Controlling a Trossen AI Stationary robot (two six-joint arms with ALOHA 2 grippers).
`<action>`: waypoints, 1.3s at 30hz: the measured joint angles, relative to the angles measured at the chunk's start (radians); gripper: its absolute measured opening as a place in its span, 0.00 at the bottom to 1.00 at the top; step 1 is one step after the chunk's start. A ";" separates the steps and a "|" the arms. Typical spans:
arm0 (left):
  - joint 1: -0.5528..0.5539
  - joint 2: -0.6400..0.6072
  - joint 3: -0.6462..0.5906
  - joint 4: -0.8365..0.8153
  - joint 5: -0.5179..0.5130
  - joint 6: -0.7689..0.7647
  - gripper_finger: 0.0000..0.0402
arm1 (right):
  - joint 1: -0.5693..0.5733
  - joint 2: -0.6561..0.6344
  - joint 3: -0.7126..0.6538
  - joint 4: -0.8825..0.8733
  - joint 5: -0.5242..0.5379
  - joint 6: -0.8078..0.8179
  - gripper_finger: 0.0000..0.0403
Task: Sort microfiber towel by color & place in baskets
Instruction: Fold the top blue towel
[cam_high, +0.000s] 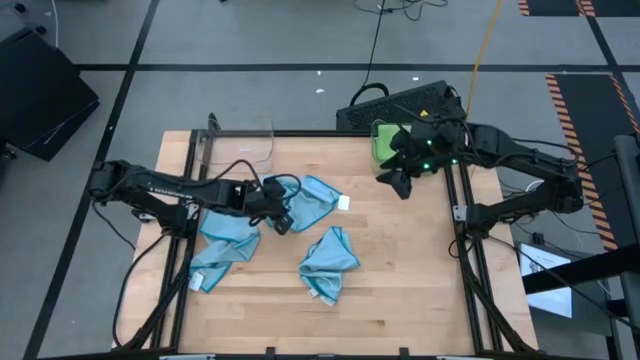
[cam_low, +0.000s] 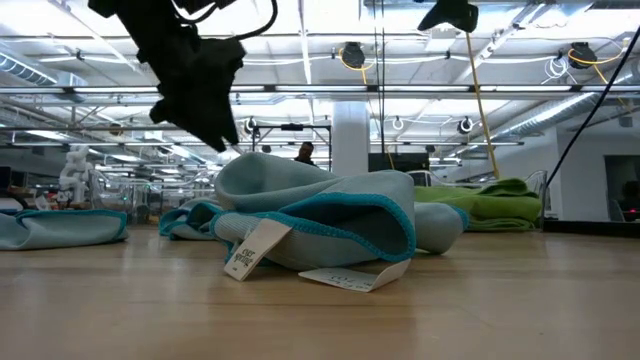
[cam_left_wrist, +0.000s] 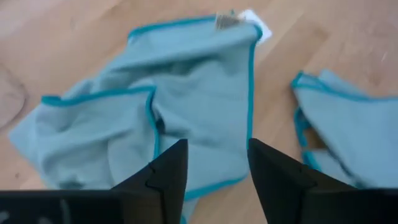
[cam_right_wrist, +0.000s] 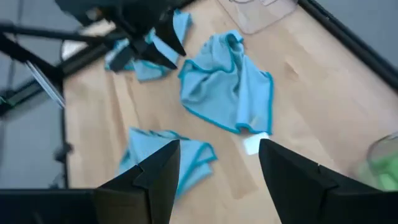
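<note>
Three blue towels loose on the table, both grippers empty

Left gripper (cam_high: 283, 222) hovers, fingers apart, holding nothing, above the middle blue towel (cam_high: 318, 200), near centre. Right gripper (cam_high: 401, 184) hangs parted and empty at 2 o'clock, partly hiding the green towel (cam_high: 383, 140) and its basket. A clear basket (cam_high: 240, 148) sits at 11 o'clock, barely visible. The other blue towels (cam_high: 225, 245) lie at 8 and 6 o'clock.

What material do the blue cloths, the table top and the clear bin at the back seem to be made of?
Blue cloths: soft woven fabric, probably microfiber; matte, limp folds, stitched darker teal edges, a sewn-in white label.
Table top: wood, likely joined planks; pale strips with grain and a slight sheen.
Clear bin: seems to be see-through plastic; the table shows through its walls, though glass cannot be ruled out.
</note>
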 joint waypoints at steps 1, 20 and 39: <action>0.004 0.001 0.002 0.010 0.001 0.005 0.44 | -0.007 -0.003 0.000 -0.013 0.000 -0.029 0.52; 0.044 0.252 0.010 0.226 0.009 0.086 0.45 | -0.183 -0.033 0.000 -0.068 -0.185 -0.305 0.52; 0.200 0.263 0.011 0.198 -0.059 0.278 0.45 | -0.263 -0.037 0.000 -0.004 -0.182 -0.266 0.52</action>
